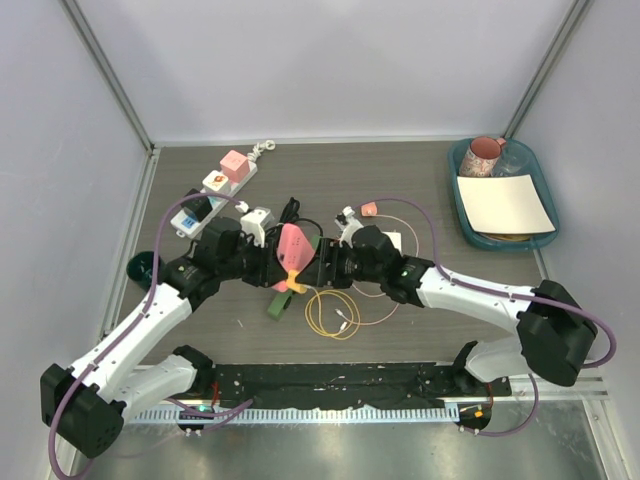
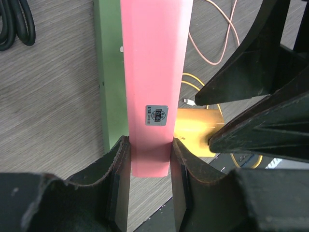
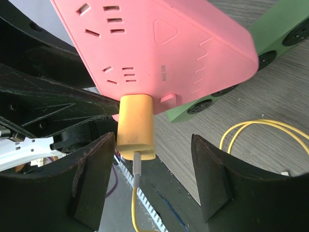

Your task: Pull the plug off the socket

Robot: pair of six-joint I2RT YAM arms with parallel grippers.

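A pink power strip [image 1: 293,247] is held off the table by my left gripper [image 2: 150,179], which is shut on its narrow end [image 2: 153,96]. A yellow plug [image 3: 137,127] with a yellow cable sits in a socket on the strip's face [image 3: 159,53]; it shows as a yellow block in the left wrist view [image 2: 195,135] and in the top view [image 1: 294,283]. My right gripper [image 3: 147,179] is open, its fingers either side of the plug and apart from it. In the top view the right gripper [image 1: 322,272] meets the strip from the right.
A green power strip [image 1: 277,306] lies under the pink one. A coiled yellow cable [image 1: 333,313] and a thin pink cable lie near it. White strips [image 1: 215,190] and adapters are at the back left, a teal tray [image 1: 503,200] with a mug at the back right.
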